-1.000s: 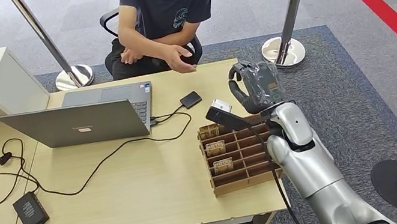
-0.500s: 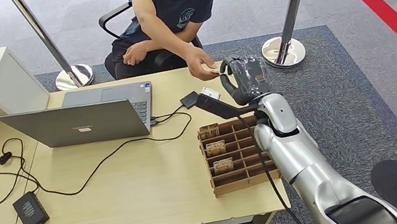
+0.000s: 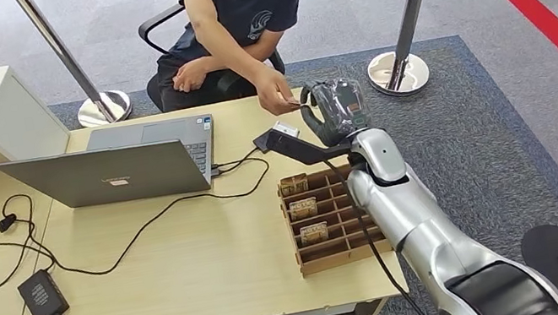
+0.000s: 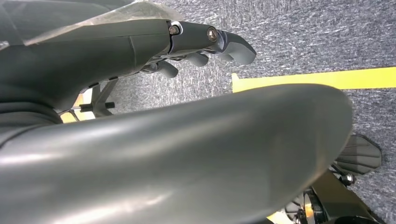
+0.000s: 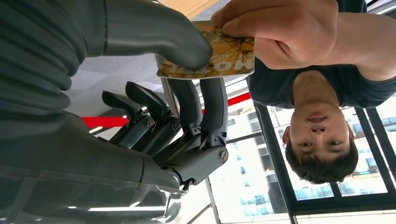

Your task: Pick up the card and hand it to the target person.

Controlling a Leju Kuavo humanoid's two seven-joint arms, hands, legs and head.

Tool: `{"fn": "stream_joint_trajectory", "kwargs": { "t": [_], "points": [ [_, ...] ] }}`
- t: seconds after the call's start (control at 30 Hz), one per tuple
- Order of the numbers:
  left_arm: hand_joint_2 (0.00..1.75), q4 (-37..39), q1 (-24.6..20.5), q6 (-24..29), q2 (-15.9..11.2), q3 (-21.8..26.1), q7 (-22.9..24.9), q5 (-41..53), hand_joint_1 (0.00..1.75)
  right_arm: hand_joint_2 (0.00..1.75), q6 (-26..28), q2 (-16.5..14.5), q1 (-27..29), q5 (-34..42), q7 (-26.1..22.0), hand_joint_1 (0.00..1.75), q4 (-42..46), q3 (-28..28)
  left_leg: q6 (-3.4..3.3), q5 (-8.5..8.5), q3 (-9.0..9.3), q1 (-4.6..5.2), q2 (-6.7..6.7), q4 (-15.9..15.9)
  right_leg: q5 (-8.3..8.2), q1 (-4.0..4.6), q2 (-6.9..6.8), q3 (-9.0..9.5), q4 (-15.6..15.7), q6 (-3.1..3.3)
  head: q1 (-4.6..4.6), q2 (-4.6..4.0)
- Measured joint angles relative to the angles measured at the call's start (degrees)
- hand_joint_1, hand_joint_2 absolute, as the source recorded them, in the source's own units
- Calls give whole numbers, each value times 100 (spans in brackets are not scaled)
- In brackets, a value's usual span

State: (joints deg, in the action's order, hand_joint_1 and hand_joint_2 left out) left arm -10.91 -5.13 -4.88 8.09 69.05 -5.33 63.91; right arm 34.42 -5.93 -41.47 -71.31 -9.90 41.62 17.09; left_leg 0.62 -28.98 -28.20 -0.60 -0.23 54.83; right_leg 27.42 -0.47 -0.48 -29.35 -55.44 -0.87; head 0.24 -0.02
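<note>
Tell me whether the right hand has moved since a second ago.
Yes. The right hand has moved away from the wooden tray, toward the table's far edge, meeting the person's hand.

One person sits in one chair. One card is held up, and three more cards sit in one wooden box. On the tabletop there is one laptop, one small black box and one black power brick. Two shiny poles stand on the floor.

Laptop on table, left of tray.
</note>
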Motion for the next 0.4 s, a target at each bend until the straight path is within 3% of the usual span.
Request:
{"fn": "stream_joint_trajectory", "kwargs": {
  "t": [0.1,0.17,0.3,0.4],
  "points": [
    [0,0,4,11,0,1,2,-10,0,175,4,-29,-39,91,-44,0,-91,0,0,0,0,0,0,0,0,0,0,0,0,0,-1,0],
    [0,0,7,11,0,2,2,-14,0,175,-24,-49,-50,166,-60,0,-134,0,0,0,0,0,0,0,0,0,0,0,0,0,-1,0],
    [0,0,11,11,0,4,2,-15,0,0,-67,-66,-51,265,-69,0,-170,0,0,0,0,0,0,0,0,0,0,-1,0,0,0,0],
    [0,0,11,11,0,4,-3,-14,0,0,-88,-66,-44,289,-84,0,-167,0,0,0,1,0,0,0,0,0,0,-1,0,0,0,0]
  ]
}}
